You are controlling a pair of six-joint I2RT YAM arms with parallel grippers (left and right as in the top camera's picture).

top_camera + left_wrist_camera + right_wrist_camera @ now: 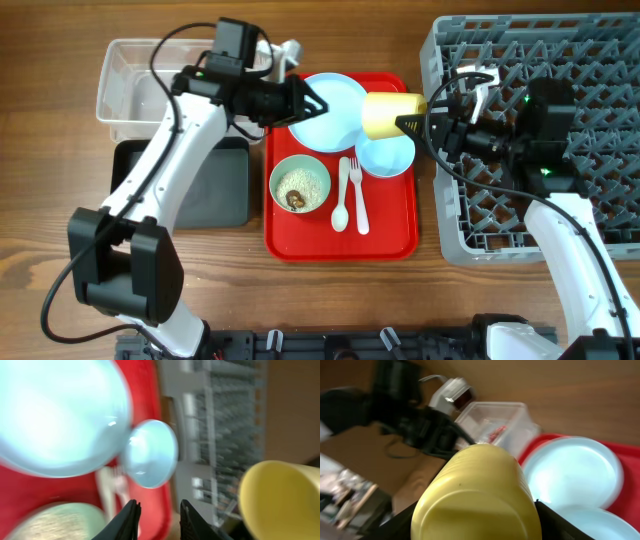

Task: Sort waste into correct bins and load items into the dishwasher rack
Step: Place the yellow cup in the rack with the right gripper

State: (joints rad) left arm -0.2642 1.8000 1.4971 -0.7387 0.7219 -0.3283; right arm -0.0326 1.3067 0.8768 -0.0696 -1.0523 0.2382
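Yellow cup [475, 495] sits gripped in my right pincer [412, 122] at the grey rack's [600, 60] nine o'clock, over the red tray's [300, 235] two o'clock corner. My left pincer [160, 522] hangs parted, empty, above the blue plate [340, 120].

Yellow plastic cup [390, 114]: on side, lifted over far right corner of flat red tray [390, 232], clamped in right gripper [418, 122].
Light blue round plate [328, 108]: flat, tray's far edge.
Light blue bowl [386, 157]: upright, right edge, just beside plate.
Pale green bowl [277, 172]: upright, left edge, holding white rice-like crumbs [303, 182], small brown lump [295, 200].
White plastic fork [357, 195], white plastic spoon [340, 205]: side by side, tray middle.
Clear rectangular plastic tub [125, 80]: far left corner of table [60, 200]; blurred red-and-white wrapper [493, 433] inside.
Shallow black rectangular tray [225, 190]: just nearer.
Grey pegged plastic crate [600, 80]: table's right edge.
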